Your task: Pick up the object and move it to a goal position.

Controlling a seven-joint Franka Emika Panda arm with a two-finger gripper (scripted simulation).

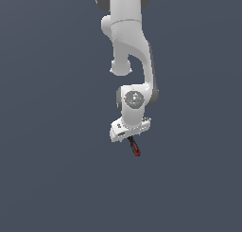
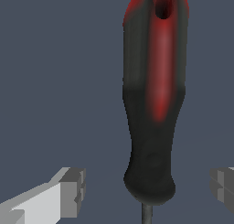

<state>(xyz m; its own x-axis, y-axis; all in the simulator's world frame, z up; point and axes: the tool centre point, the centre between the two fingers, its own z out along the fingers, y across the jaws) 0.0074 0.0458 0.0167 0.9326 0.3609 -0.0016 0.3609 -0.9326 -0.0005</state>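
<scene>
The robot arm (image 1: 126, 41) is glossy white, built of rounded, tube-like segments with dark grey bands at the joints. A grey disc with small coloured specks caps the wrist joint (image 1: 134, 99). The hand (image 1: 129, 130) is a flat white block; its fingers (image 2: 73, 191) are pale grey, blocky and stepped at the tips.

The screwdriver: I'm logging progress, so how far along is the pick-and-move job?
Done: the end effector is positioned over the screwdriver, whose red-and-black handle lies between the two fingers. In hand: the grasp; the wrist view shows gaps on both sides of the handle, so the fingers are open. Left: closing, lifting, and carrying it to the goal, which no view shows.
</scene>
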